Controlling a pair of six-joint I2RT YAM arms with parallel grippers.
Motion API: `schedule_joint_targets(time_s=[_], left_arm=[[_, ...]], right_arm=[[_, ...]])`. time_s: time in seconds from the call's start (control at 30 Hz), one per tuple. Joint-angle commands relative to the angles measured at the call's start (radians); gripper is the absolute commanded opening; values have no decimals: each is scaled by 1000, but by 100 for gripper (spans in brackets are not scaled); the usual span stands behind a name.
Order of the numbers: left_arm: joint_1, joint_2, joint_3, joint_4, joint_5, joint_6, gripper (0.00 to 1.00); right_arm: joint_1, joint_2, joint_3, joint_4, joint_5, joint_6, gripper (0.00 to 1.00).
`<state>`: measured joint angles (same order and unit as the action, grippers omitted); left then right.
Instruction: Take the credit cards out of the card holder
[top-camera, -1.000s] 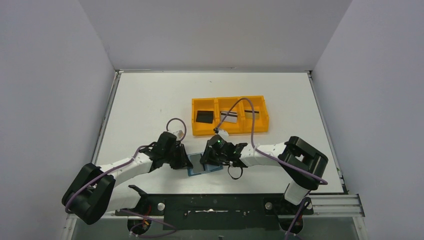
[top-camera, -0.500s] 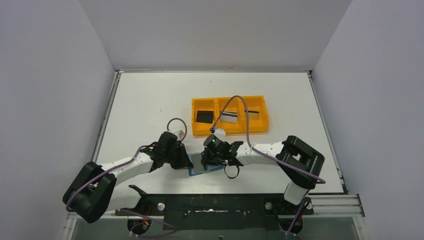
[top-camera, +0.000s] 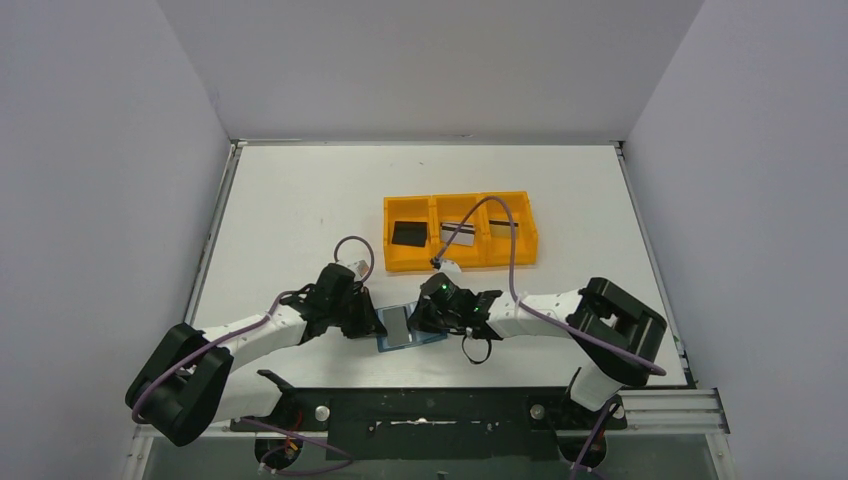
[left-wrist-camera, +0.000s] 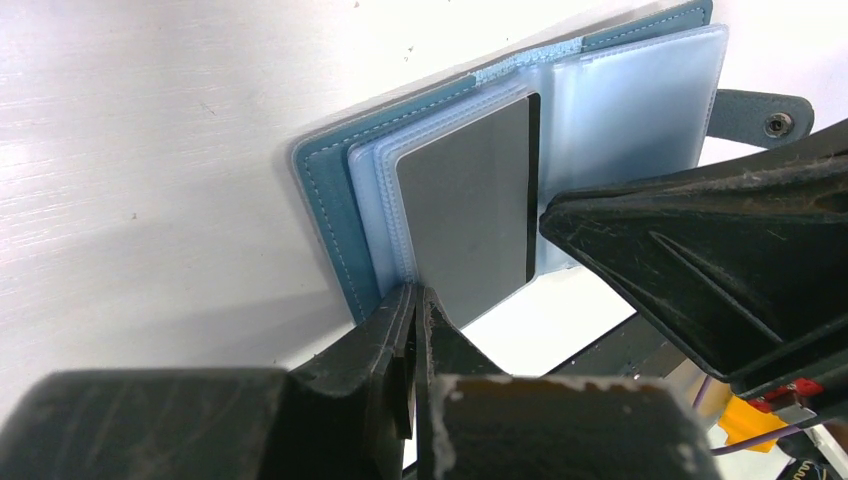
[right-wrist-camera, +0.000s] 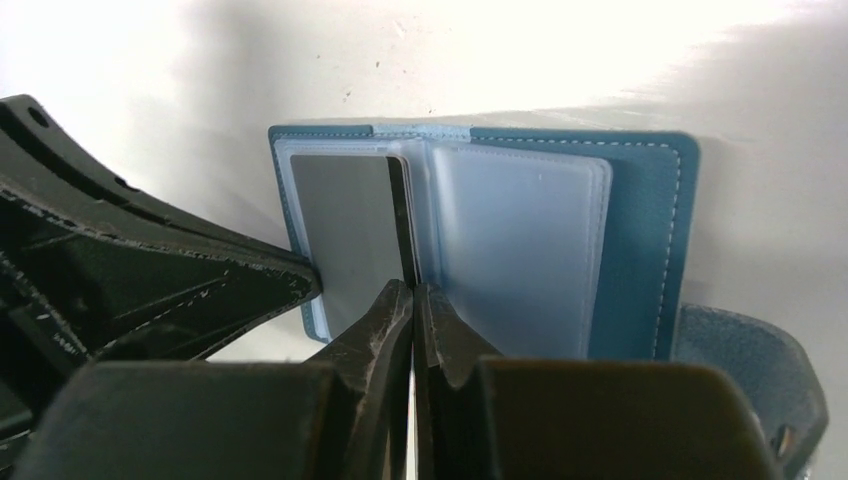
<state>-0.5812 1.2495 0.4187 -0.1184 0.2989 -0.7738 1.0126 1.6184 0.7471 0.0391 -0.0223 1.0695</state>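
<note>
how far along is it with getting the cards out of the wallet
Done: the orange tray holds a black card, a silver card and a gold card, one per compartment. In hand: the card holder lies open, with the left tool and right tool both shut at its edges; whether either pinches anything is unclear. Left: a grey card with a dark stripe sits in a clear pocket, not yet pulled out.

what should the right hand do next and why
Probably ease the right hand back to slide the grey striped card out of the open teal wallet: its fingers look shut on the card's near edge, and the left hand pinches the wallet.
</note>
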Motion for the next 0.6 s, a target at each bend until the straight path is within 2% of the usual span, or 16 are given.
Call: schedule_joint_targets(time_s=[0.0, 0.17, 0.23, 0.27, 0.33, 0.37, 0.57], left_arm=[[-7, 4, 4, -31, -50, 21, 1], [-8, -3, 6, -33, -49, 23, 0], [-7, -5, 9, -30, -41, 30, 0], [-7, -4, 13, -33, -39, 33, 3], [-6, -7, 29, -59, -49, 37, 22], [-7, -11, 39, -68, -54, 39, 28], [-6, -36, 114, -84, -78, 38, 38]], right_arm=[[-12, -69, -26, 89, -3, 25, 0], [-27, -83, -52, 83, 0, 47, 0], [-27, -71, -47, 79, -6, 51, 9], [-27, -61, -40, 74, -11, 51, 14], [-28, -34, -16, 53, -22, 39, 18], [-27, -22, -4, 40, -24, 32, 20], [-22, 11, 30, 1, -23, 28, 23]])
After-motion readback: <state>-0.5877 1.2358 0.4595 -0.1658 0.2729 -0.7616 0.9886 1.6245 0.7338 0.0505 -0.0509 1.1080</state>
